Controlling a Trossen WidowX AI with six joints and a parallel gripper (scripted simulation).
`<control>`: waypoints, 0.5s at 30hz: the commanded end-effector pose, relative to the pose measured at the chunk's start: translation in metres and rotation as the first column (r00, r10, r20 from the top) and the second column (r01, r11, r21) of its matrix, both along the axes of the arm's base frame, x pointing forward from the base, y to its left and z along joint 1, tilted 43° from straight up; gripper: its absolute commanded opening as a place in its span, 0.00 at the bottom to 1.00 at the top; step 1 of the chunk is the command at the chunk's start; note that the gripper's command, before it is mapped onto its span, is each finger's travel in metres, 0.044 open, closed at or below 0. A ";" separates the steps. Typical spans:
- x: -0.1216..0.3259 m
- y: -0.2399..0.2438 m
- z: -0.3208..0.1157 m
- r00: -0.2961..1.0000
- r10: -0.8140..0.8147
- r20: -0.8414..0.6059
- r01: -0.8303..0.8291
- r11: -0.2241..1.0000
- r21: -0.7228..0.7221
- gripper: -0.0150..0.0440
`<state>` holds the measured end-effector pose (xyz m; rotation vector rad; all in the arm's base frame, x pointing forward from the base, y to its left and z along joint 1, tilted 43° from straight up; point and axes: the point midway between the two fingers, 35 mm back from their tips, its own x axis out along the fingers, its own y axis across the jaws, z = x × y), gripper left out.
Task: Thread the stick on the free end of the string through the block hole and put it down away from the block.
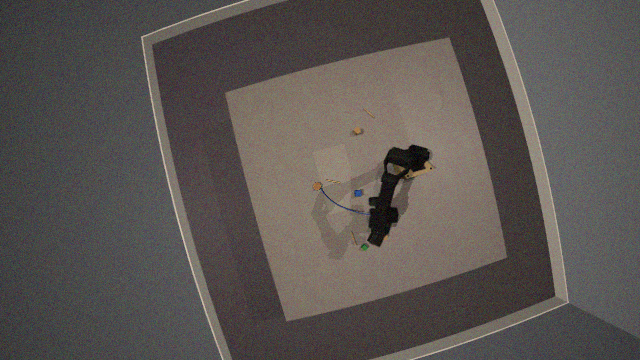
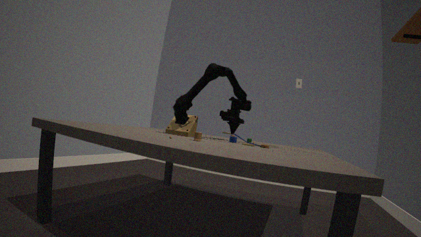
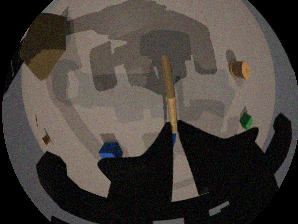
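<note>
Stick (image 2: 227, 133) (image 3: 170, 95) gripped in pincer (image 1: 382, 216) (image 2: 233, 132) (image 3: 173, 124), hidden from above by arm (image 1: 386, 192) (image 2: 197, 86)

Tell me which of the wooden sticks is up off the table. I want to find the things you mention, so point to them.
The stick (image 2: 227, 133) (image 3: 170, 92) in the gripper (image 2: 233, 133) (image 3: 173, 124). It alone has the blue string (image 1: 341, 206) (image 2: 245, 138) at its end; the loose sticks lie on the table.
</note>
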<state>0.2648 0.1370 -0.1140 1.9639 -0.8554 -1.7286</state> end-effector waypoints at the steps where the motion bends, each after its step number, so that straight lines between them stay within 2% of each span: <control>1: 0.001 0.004 0.004 1.000 -0.006 0.003 0.006 1.000 0.005 0.25; 15: -0.002 0.010 0.011 1.000 0.001 0.000 -0.001 1.000 0.000 0.25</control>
